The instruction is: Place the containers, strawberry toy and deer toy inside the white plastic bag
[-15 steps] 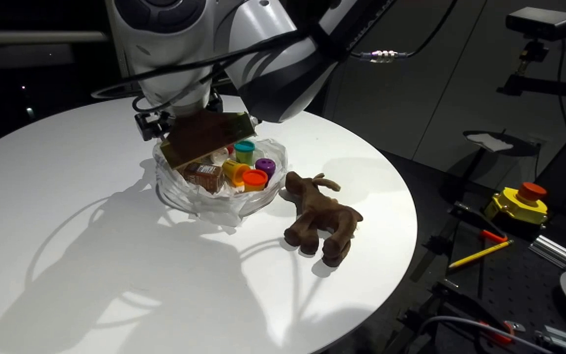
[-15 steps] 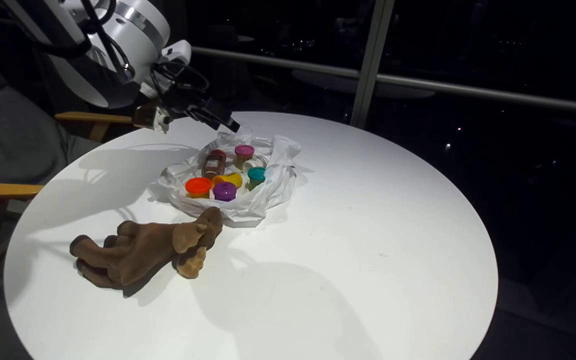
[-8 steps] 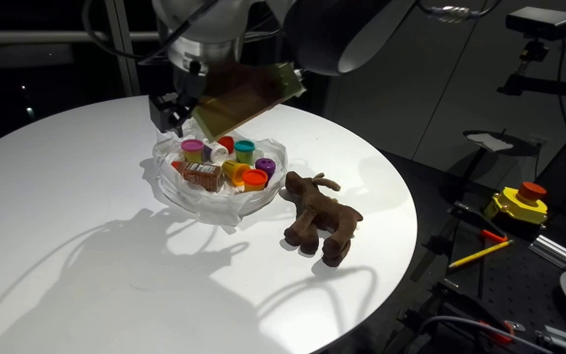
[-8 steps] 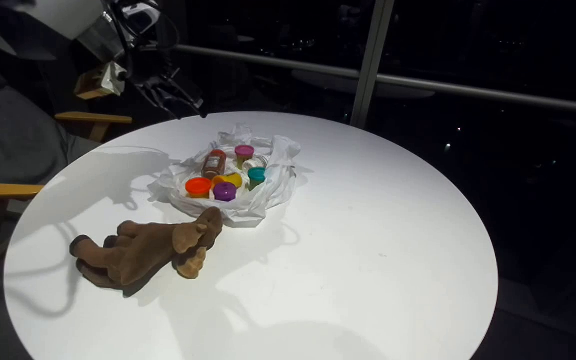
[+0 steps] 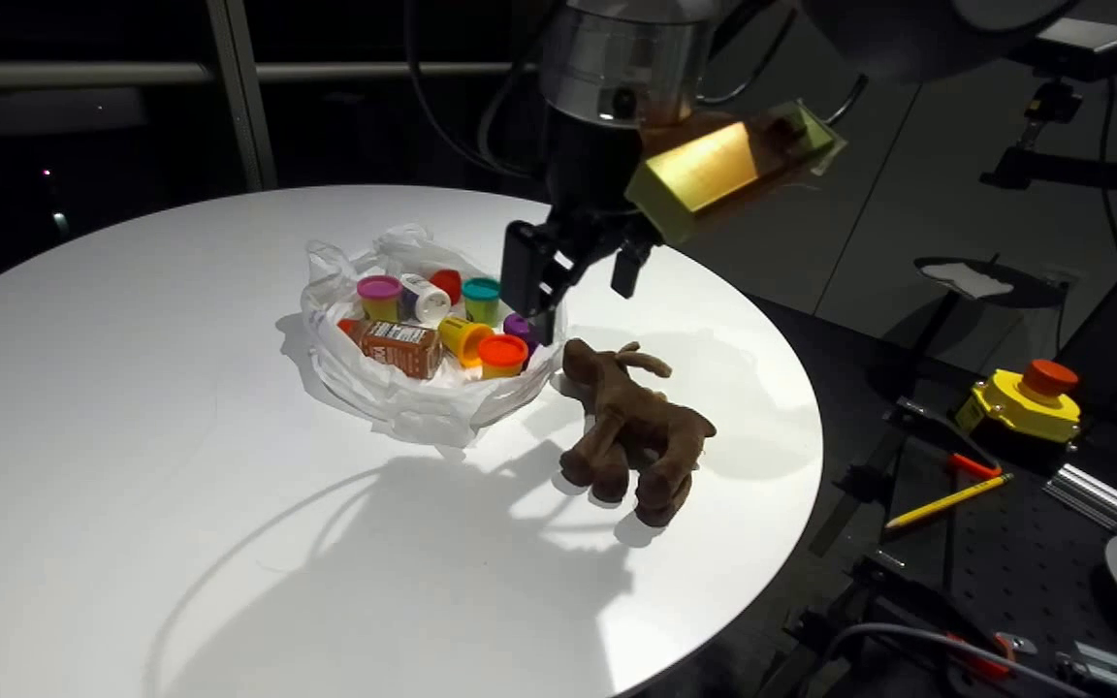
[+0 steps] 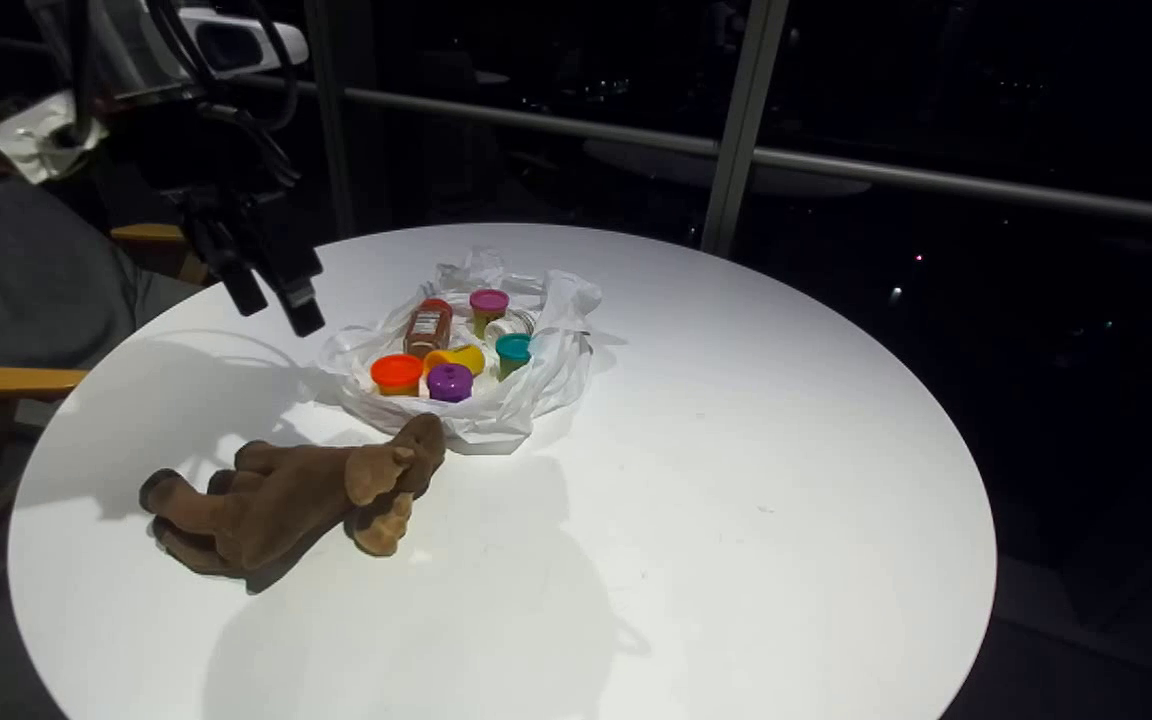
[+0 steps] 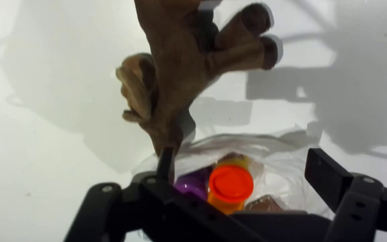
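Observation:
The brown deer toy (image 5: 638,412) lies on its side on the table, its head against the edge of the white plastic bag (image 5: 423,412); it also shows in the wrist view (image 7: 180,67). Inside the open bag are an orange-lidded tub (image 5: 502,355), a yellow tub (image 5: 464,339), a purple container (image 6: 450,383), teal-lidded (image 6: 513,350) and pink-lidded (image 6: 489,302) tubs, a white bottle (image 5: 426,301) and a brown bottle (image 5: 401,347). A partly hidden red object (image 5: 446,283) in it may be the strawberry toy. My gripper (image 5: 580,296) is open and empty, above the bag's deer side.
The round white table (image 6: 736,500) carries the bag and the deer. A yellow box with a red button (image 5: 1022,402) and a pencil (image 5: 948,501) are on a dark surface beside it. A chair with wooden arms (image 6: 6,382) stands close to the table.
My gripper has moved from the far side of the bag toward the deer toy. The bag, its contents and the deer have stayed in place.

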Tool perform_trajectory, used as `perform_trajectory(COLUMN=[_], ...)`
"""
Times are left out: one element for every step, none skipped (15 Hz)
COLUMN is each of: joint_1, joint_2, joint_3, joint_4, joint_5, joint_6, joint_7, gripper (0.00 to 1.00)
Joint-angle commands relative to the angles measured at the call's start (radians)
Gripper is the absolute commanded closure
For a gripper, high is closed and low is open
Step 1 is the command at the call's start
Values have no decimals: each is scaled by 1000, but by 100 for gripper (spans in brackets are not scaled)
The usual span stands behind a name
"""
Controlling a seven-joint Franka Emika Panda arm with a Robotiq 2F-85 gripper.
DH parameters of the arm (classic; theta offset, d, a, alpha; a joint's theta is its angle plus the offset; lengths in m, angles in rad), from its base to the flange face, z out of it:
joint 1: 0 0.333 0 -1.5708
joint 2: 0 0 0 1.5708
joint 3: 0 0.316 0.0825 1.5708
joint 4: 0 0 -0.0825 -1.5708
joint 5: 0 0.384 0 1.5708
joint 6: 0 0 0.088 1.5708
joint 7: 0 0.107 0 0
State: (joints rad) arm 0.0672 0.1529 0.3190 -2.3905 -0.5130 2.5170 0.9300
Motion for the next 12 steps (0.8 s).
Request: perform_trajectory(joint_1=[26, 32, 41, 50, 61, 68, 67, 69, 64, 65, 61, 60], joint_2=[-38, -18, -1, 17, 31, 50, 75, 97, 126, 153, 180, 206], joint_3=[-64, -90, -120, -147, -175, -195, -205, -217, -217, -221, -220, -220], joint_4=[-77, -75, -72, -63, -56, -48, -41, -35, -27, -17, -9, 1], joint_5=[229, 245, 231, 202, 172, 167, 187, 196, 229, 249, 280, 310], joint_6=[6, 10, 5, 3, -3, -4, 13, 21, 48, 61, 80, 93], joint_7=[-215, -237, -226, -213, -190, -195, -227, -243, -288, -316, -356, -389], gripper=[0, 0, 0, 0, 0, 0, 0, 0, 0, 0, 0, 0])
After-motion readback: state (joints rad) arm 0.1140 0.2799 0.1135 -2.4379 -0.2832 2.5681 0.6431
